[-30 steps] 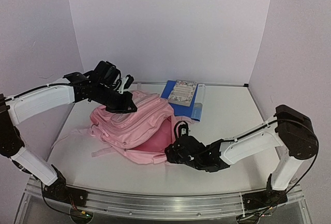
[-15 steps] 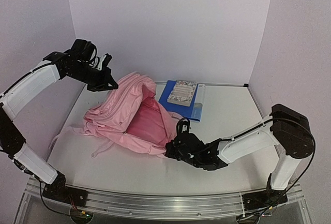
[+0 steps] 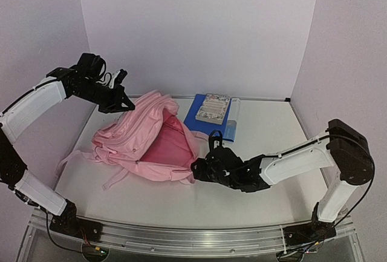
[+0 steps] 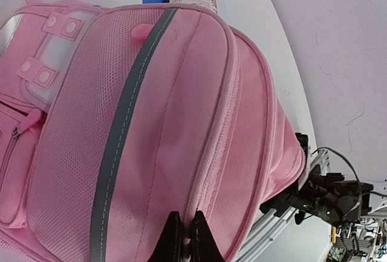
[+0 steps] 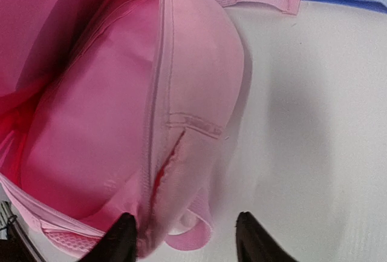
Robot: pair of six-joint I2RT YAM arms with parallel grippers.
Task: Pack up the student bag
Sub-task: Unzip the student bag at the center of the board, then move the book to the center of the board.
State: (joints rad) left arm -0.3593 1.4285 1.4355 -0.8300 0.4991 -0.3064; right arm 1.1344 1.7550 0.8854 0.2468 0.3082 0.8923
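Though lately together, right claw (image 5: 185, 238) apart beside student bag (image 3: 134, 141) — left claw (image 4: 182, 239) clamped on it.

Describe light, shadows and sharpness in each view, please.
Top external view: soft even light, no glare, faint shadow under the student bag. Left wrist view: the bag's mesh is sharp, the left claw dark at the bottom edge. Right wrist view: soft grey shadow on the table beside the bag, the right claw blurred.

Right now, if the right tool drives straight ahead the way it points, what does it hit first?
The student bag: its open rim lies just ahead of the right tool, between the spread fingers. How close it is is unclear.
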